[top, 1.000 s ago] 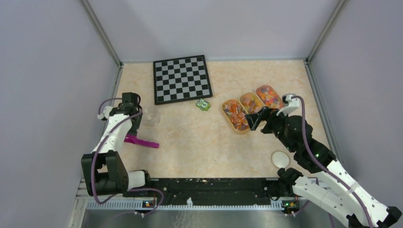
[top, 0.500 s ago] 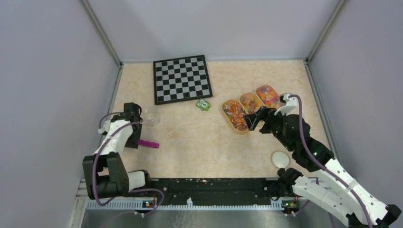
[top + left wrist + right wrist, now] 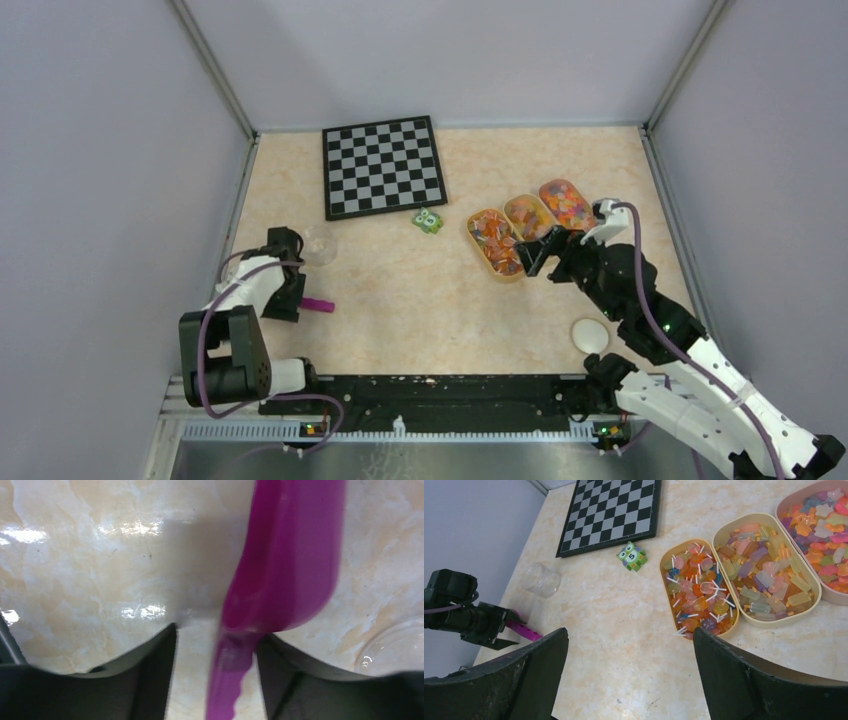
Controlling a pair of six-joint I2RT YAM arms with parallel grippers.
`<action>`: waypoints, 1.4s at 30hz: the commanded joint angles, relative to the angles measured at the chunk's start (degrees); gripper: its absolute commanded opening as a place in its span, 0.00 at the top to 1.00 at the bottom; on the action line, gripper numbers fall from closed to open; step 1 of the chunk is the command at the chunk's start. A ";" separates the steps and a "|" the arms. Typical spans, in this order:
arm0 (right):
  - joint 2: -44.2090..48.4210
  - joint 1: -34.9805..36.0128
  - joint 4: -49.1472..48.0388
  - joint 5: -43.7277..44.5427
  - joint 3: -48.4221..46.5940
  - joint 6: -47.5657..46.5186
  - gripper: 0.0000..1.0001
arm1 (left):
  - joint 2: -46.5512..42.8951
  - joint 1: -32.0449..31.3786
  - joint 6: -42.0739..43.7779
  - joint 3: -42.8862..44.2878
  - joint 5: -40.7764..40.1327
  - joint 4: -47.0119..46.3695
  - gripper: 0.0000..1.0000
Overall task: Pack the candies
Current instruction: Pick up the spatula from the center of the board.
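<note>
The candies fill three oval beige trays: lollipops (image 3: 496, 243) (image 3: 699, 587), pale wrapped pieces (image 3: 528, 217) (image 3: 769, 575) and gummy shapes (image 3: 567, 203) (image 3: 824, 525). The magenta scoop (image 3: 320, 303) (image 3: 287, 565) lies on the table at the left. My left gripper (image 3: 288, 298) (image 3: 217, 630) is low over it, jaws open, with the handle between them next to the right finger (image 3: 295, 680). My right gripper (image 3: 545, 252) (image 3: 631, 670) is wide open and empty, just near the lollipop tray.
A clear jar (image 3: 318, 245) (image 3: 541, 580) (image 3: 395, 650) stands just beyond the scoop. A small green block with eyes (image 3: 428, 221) (image 3: 631, 556) and a chessboard (image 3: 383, 166) lie at the back. A white lid (image 3: 589, 335) lies beside the right arm.
My left gripper has come toward the near edge and down over the scoop, so only the handle tip shows from above. The right gripper has barely moved.
</note>
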State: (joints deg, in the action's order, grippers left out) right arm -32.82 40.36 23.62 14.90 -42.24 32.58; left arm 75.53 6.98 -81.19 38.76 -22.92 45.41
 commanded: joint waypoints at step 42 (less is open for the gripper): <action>-33.74 20.00 -37.52 -12.00 0.79 6.80 0.24 | -24.88 -22.35 20.65 -7.53 44.09 -41.63 1.00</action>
State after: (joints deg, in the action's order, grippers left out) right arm -62.85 55.64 -6.70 -3.66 -35.14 41.93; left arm 51.05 -13.04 -61.32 31.29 17.45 13.47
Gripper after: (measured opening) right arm 0.763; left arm 0.335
